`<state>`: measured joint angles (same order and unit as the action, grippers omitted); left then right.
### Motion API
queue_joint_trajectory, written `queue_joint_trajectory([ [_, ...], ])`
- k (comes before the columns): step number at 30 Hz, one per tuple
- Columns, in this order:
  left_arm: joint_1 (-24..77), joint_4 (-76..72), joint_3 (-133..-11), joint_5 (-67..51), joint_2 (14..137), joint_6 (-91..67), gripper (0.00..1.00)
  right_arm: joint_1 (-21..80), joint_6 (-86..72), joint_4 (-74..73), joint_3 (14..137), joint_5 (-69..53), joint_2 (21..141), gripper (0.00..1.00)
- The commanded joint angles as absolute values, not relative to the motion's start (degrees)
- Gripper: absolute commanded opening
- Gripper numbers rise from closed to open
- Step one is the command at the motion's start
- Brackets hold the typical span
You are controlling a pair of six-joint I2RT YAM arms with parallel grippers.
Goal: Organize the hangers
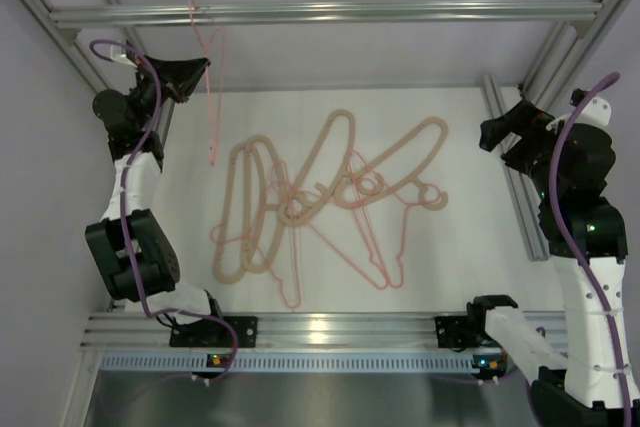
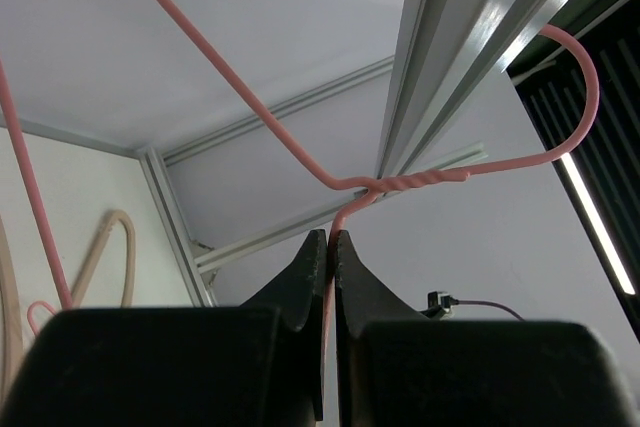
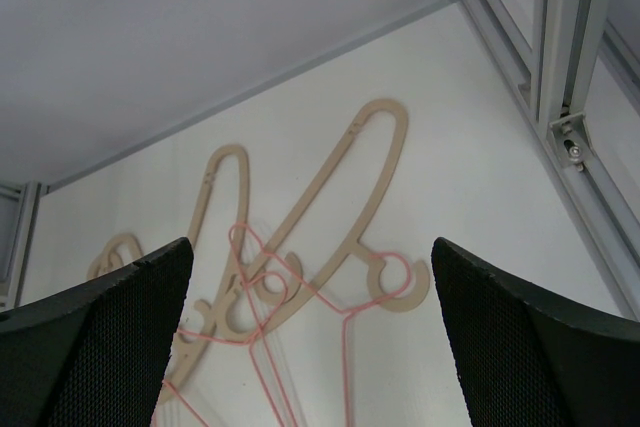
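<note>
**Top external view.**
- Edges: top rail [image 1: 330,12] runs across the upper frame. A side rail [image 1: 515,177] lines the right edge of the white counter [image 1: 450,267]. A front rail [image 1: 330,327] lies along the lower edge.
- Open room: bare counter at lower right and in a strip at upper centre.
- Left arm [image 1: 135,147]: reaches to the upper left. Its jaws are closed on the held pink hanger [image 1: 210,87], which hangs off the counter with its hook at the top rail. Whether the hook bears on the rail cannot be told.
- Right arm [image 1: 575,177]: at the right edge, jaws spread wide and empty, over the side rail and well apart from the pile.
- Pile: beige hangers [image 1: 335,162] and pink hangers [image 1: 350,247] overlap at centre frame, flat on the counter.

**Left wrist view.**
- The jaws meet at lower centre, pinching the pink wire just below its twisted neck.
- The hook curves to the upper right beside the rail. One shoulder wire rises to the upper left.
- A beige loop shows at lower left.

**Right wrist view.**
- The black fingers [image 3: 90,347] stand at the lower corners with nothing between them.
- The pile shows in the gap between them, at centre and lower centre, apart from both.
- The side rail fills the upper right. Bare counter lies to the right of the pile.
</note>
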<state>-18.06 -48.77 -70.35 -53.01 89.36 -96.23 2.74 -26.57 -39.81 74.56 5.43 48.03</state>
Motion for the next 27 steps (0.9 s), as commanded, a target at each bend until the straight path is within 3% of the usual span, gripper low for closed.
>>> queue_joint_trajectory([
  [1, -18.7, -48.2, -75.1, -44.6, 87.8, -99.0, 0.00, 2.1, -26.5, -37.2, 75.0, 5.4, 47.4, 0.99],
  [20, -18.8, -46.2, -78.7, -46.3, 86.3, -96.7, 0.00, 2.0, -26.5, -37.2, 74.7, 4.9, 46.8, 0.99],
  [27, -18.8, -49.7, -73.8, -46.6, 87.4, -99.8, 0.00, 2.0, -26.9, -37.2, 74.4, 4.8, 46.4, 1.00],
])
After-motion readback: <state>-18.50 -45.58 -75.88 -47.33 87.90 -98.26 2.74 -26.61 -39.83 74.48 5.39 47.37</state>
